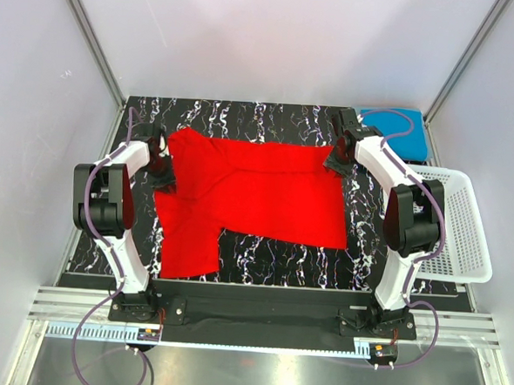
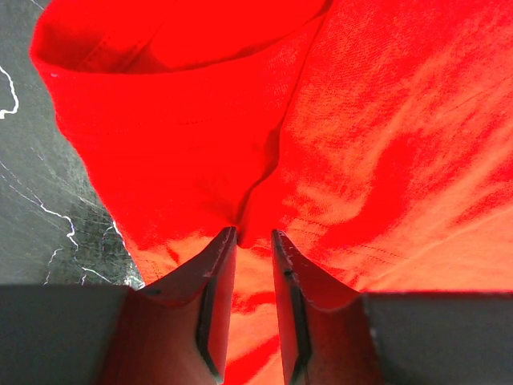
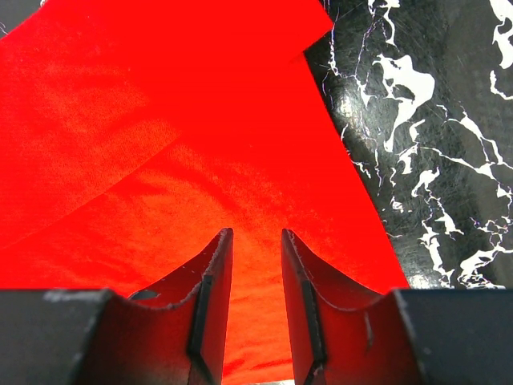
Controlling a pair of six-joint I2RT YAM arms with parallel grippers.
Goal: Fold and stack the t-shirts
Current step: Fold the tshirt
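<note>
Pinches the red t-shirt (image 1: 257, 188) at its left edge with the left gripper (image 2: 252, 233). Jaws close together but not fully closed, with a narrow ridge of cloth drawn up and caught between the fingertips (image 2: 227, 241). Ahead of those tips, red cloth creased toward the pinch and a rolled fold lying across the far side. Off to their left, a strip of the black marbled table (image 2: 48, 224).

Sets the right gripper (image 3: 256, 233) low over the shirt's far right corner. Jaws part-way apart, leaving a narrow gap, with red cloth showing in the gap and under both fingers. Cannot tell whether that cloth is gripped or merely lying beneath. Just right of the right finger, the shirt's straight edge running diagonally away, with bare marbled tabletop beyond it. Ahead and to the left of the tips, a flat overlapping layer of the same cloth.

Seen from above: spread flat across the middle of the table between the two grippers, with one flap reaching toward the near edge on the near side of the left gripper.

Behind the right gripper and to its outer side, at the table's far corner, a folded bright blue t-shirt (image 1: 392, 131), apart from the red one. Just beside that, along the outer side of the right arm, a white plastic mesh basket (image 1: 451, 222) at the table's right edge.
</note>
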